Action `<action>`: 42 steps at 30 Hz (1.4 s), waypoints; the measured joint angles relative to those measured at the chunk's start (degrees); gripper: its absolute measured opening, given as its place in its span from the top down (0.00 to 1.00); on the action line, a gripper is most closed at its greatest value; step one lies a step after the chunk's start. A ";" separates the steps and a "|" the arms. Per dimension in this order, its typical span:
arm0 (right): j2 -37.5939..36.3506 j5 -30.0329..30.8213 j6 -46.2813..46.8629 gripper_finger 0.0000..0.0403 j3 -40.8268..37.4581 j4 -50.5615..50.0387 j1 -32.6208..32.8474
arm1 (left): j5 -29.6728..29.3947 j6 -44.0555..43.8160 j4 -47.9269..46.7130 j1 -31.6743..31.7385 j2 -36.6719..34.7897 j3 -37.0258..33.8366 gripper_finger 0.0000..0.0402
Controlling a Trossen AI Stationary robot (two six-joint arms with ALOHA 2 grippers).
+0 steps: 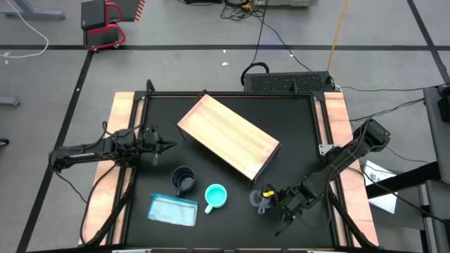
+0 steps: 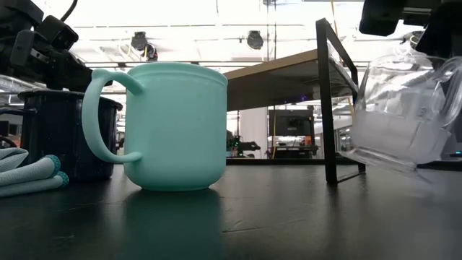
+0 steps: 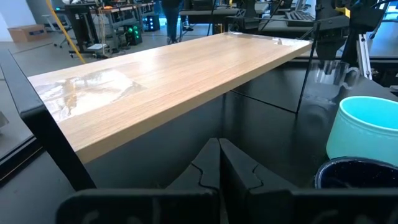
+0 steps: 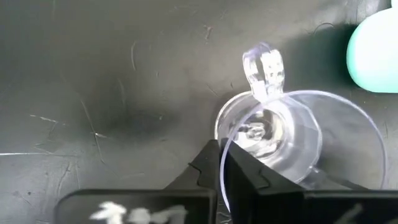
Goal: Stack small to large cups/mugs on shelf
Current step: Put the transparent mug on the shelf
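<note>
A small clear cup (image 4: pixel 273 134) with a handle (image 4: pixel 264 65) is at the table's near right, beside the turquoise mug (image 1: pixel 215 197). My right gripper (image 4: pixel 219 163) is shut on it, and it shows tilted in the low view (image 2: pixel 404 108). The dark mug (image 1: pixel 183 179) stands to the left of the turquoise one. The light-wood shelf (image 1: pixel 228 135) stands slantwise mid-table on dark legs (image 2: pixel 328 101). My left gripper (image 3: pixel 219 155) is shut and holds nothing. It hovers at the table's left, pointing at the shelf. My right gripper holds the clear cup by its rim (image 4: pixel 231 138), about a quarter-turn round from the handle. One finger is inside the cup and one outside. The fingers slant down from the table's near right. The cup is tilted; whether its base touches the table I cannot tell.
A flat light-blue packet (image 1: pixel 173 209) lies at the near left, next to the dark mug. Wooden side boards (image 1: pixel 337 112) border the black tabletop. Bare black surface lies between the shelf and the mugs.
</note>
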 joint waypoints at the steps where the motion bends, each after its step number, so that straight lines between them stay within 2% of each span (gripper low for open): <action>1: 0.00 0.00 0.48 0.98 0.00 0.06 0.00 | 0.00 0.00 0.00 -0.02 -0.01 0.00 0.99; 11: -1.46 -0.18 1.30 1.00 1.32 0.17 0.62 | 0.00 0.00 0.00 0.00 -0.01 -0.02 0.99; 16: -3.07 -0.17 2.09 1.00 7.03 -3.57 1.85 | 0.01 0.00 0.04 0.00 -0.02 -0.01 0.99; 28: -3.30 -0.20 7.14 1.00 25.38 -20.53 2.38 | 0.00 0.00 0.02 0.00 -0.02 -0.02 0.99; 42: -3.26 -0.15 10.71 1.00 31.22 -29.37 0.28 | 0.00 0.00 0.00 0.00 -0.02 0.00 0.99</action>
